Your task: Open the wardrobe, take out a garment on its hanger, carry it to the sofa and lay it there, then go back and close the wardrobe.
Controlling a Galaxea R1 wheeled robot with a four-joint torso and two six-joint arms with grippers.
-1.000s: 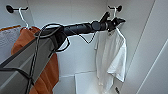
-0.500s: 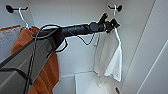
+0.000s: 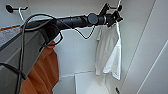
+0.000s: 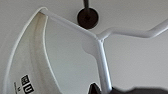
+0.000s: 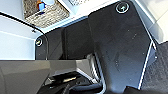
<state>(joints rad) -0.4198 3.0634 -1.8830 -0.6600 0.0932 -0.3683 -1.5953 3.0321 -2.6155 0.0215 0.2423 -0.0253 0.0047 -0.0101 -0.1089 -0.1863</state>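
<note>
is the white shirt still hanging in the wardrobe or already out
Still inside, hanging. The white shirt droops full length from its hanger inside the wardrobe, with the left gripper at the hanger's top.

L arm (image 3: 75, 22) stretched fwd, raised | L gripper (image 3: 115, 18) high, far end

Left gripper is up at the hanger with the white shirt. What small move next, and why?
Probably a short move back, to bring the shirt out. The left gripper is at the top of the hanger, and the shirt hangs from it inside the wardrobe. The hook looks already unhooked, so pulling straight out would likely not drag it.
</note>
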